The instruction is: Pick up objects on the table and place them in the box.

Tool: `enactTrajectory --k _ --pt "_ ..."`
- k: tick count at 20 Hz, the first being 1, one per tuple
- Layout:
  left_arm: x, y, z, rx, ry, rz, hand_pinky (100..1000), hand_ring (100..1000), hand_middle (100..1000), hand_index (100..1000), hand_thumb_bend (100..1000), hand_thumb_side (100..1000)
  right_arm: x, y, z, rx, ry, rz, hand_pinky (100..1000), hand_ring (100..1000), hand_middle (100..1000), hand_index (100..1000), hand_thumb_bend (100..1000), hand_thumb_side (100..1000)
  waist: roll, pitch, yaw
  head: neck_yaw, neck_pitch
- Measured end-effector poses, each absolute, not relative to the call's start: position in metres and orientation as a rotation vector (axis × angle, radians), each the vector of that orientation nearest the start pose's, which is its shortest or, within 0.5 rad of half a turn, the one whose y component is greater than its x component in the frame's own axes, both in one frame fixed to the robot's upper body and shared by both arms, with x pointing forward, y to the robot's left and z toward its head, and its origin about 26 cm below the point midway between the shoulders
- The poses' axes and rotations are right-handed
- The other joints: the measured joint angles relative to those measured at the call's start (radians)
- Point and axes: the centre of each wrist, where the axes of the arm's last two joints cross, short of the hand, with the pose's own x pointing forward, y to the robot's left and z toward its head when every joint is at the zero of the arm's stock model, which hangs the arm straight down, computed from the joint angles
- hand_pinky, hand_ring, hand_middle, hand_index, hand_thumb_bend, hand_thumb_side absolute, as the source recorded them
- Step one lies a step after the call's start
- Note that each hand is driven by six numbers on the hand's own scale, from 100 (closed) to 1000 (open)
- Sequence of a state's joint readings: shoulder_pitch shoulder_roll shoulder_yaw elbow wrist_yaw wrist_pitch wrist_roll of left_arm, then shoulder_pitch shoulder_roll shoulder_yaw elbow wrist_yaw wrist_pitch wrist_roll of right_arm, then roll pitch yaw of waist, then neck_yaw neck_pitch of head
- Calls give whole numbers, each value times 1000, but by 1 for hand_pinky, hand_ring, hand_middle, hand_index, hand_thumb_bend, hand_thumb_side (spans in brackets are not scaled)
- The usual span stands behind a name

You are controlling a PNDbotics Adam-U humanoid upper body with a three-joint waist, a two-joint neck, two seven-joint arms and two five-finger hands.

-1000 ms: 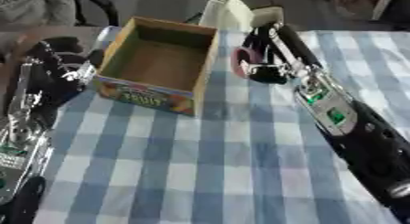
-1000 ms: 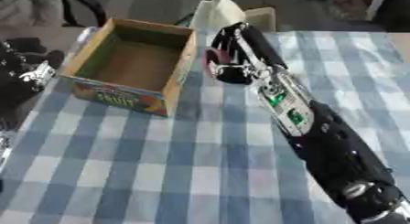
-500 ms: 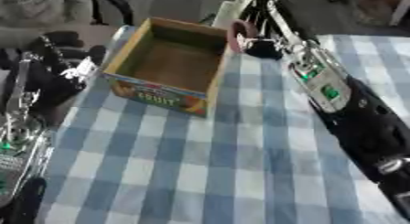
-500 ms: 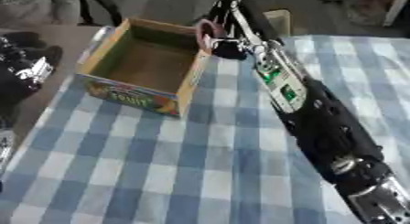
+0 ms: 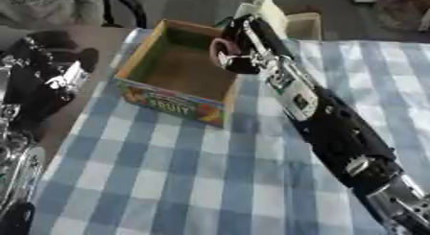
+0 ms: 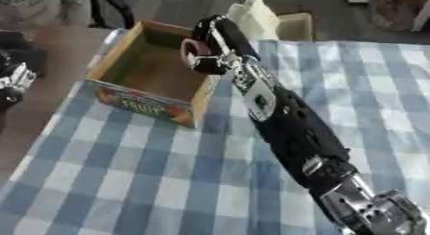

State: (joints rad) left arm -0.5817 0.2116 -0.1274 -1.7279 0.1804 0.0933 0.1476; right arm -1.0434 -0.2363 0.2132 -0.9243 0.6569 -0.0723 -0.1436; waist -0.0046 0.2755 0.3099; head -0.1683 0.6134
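An open cardboard box (image 5: 174,99) with a colourful fruit label stands at the upper left of the blue checked table. My right hand (image 5: 244,47) reaches from the lower right to the box's right rim. Its fingers are curled round a small pink ring-shaped object (image 5: 220,49), held just above the box's inside edge. My left hand (image 5: 49,80) is raised at the left edge beside the box, its dark fingers relaxed and holding nothing. The inside of the box (image 6: 155,71) shows only its brown floor.
A cream container (image 6: 292,27) and a pale folded piece (image 6: 255,14) sit behind the box at the table's far edge. A person's grey sleeve (image 5: 46,6) shows at the upper left, off the table. Checked cloth (image 5: 185,181) stretches across the foreground.
My right hand has carried the pink object leftward from beside the box to over its right rim. The camera has also shifted, so the whole scene sits differently.
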Motion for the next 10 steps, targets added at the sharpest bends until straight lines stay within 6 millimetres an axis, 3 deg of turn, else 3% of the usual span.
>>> enactTrajectory --k 1,2,4,8,10 --pt "361 186 212 -155 -2152 -191 530 595 576 667 571 189 485 -160 203 -804 -1999 950 567 630 603 674 382 100 0 2 0 -4 0" --pt "360 186 212 -159 -2153 -192 529 595 576 667 572 189 485 -158 202 -813 -2000 964 687 746 713 764 490 167 0 2 0 -6 0" --pt "360 185 212 -163 -2152 -195 529 595 576 667 572 189 485 -153 203 -842 -2003 1015 789 832 808 831 593 325 -1 2 -1 -10 0" --pt "360 185 212 -168 -2153 -196 529 596 576 667 573 190 484 -149 206 -900 -1996 1095 839 882 858 867 658 419 -1 2 -12 -8 0" --pt "360 185 212 -168 -2153 -196 529 596 576 667 573 190 483 -148 209 -925 -2003 1084 831 877 855 862 643 415 -1 2 -22 -3 0"
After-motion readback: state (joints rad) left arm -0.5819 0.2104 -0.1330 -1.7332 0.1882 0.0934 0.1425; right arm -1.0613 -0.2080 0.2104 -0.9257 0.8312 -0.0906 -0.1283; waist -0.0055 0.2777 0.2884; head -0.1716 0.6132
